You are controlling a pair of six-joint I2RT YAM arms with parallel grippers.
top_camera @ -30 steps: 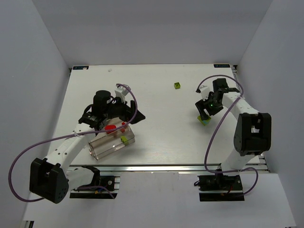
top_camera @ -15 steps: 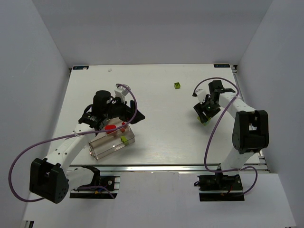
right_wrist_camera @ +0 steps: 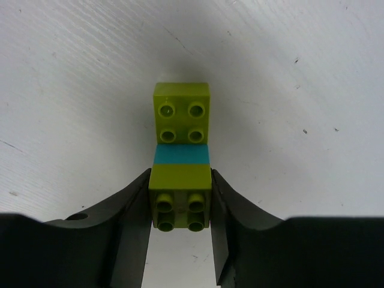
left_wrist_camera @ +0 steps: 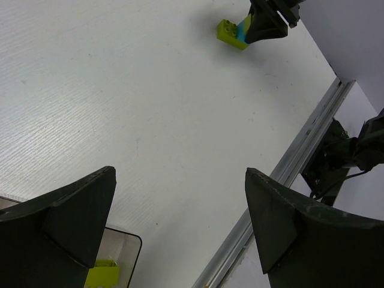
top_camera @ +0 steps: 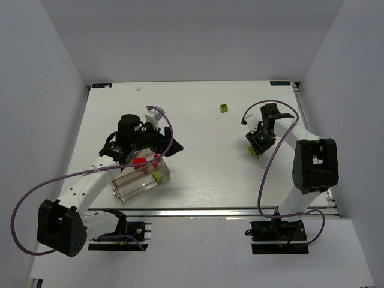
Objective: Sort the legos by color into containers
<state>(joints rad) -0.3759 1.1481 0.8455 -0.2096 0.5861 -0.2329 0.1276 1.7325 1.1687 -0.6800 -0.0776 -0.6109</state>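
Ahead, lime-green-and-cyan plastic brick stack (left_wrist_camera: 231, 31) near railed edge of white worktop (left_wrist_camera: 150, 108), right gripper (left_wrist_camera: 265, 25) on it; left gripper (left_wrist_camera: 180, 177) fingers wide apart.

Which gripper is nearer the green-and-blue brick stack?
Right. The right gripper has jaws against the green-and-blue brick stack; the left gripper hangs by the container across the table.

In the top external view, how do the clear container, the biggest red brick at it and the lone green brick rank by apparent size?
1. clear container, by far the largest.
2. biggest red brick.
3. lone green brick, clearly smaller; it lies farther from the camera, but this last order is plain.
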